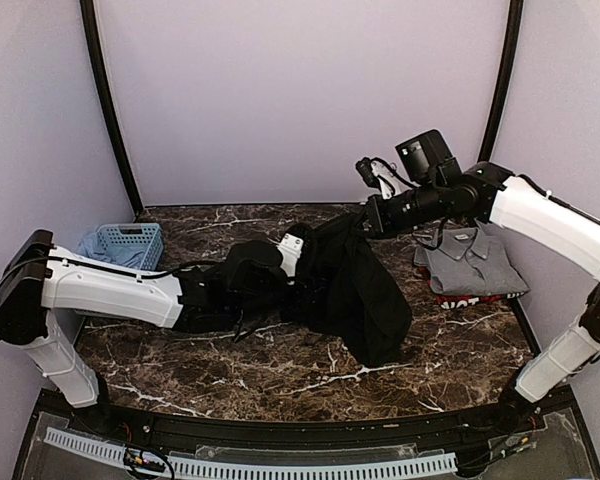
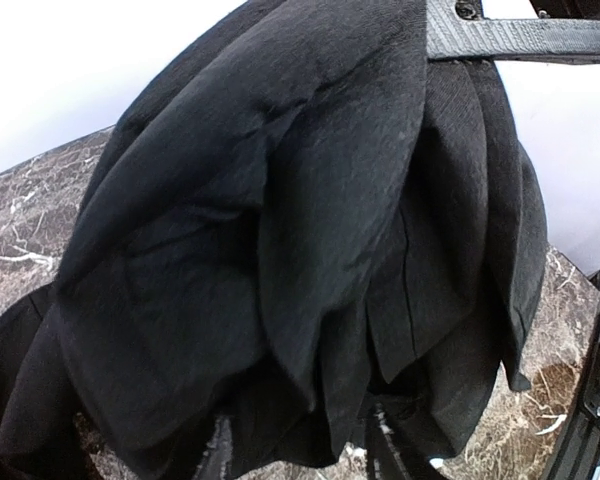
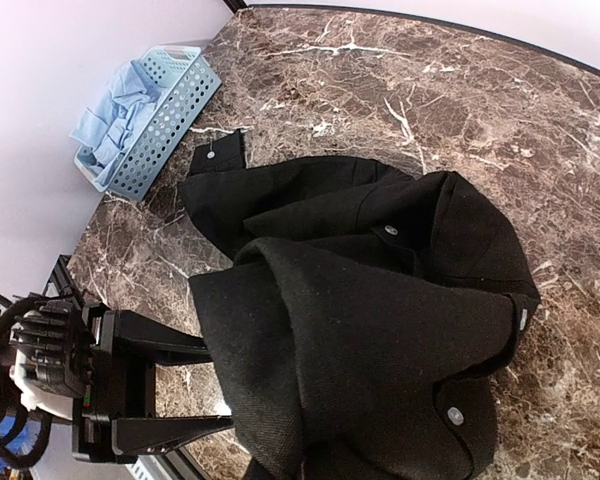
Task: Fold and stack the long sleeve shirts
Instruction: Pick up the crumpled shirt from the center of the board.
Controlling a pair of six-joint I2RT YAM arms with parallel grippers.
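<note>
The black long sleeve shirt [image 1: 355, 280] hangs bunched over the middle of the table, its top lifted by my right gripper [image 1: 368, 215], which is shut on it. That gripper's fingers are out of sight in the right wrist view, where the shirt [image 3: 380, 330] shows small pale buttons. My left gripper [image 3: 212, 388] reaches into the shirt's lower edge with its two fingers [image 2: 217, 455] apart and cloth [image 2: 280, 250] draped between them. At the right, a folded grey shirt [image 1: 472, 258] lies on a red-edged one [image 1: 467, 298].
A light-blue lattice basket [image 1: 130, 243] with pale blue cloth in it stands at the back left corner, near the wall. Dark marble table [image 1: 280, 365] shows in front of the shirt. A black rail [image 1: 280, 425] runs along the near edge.
</note>
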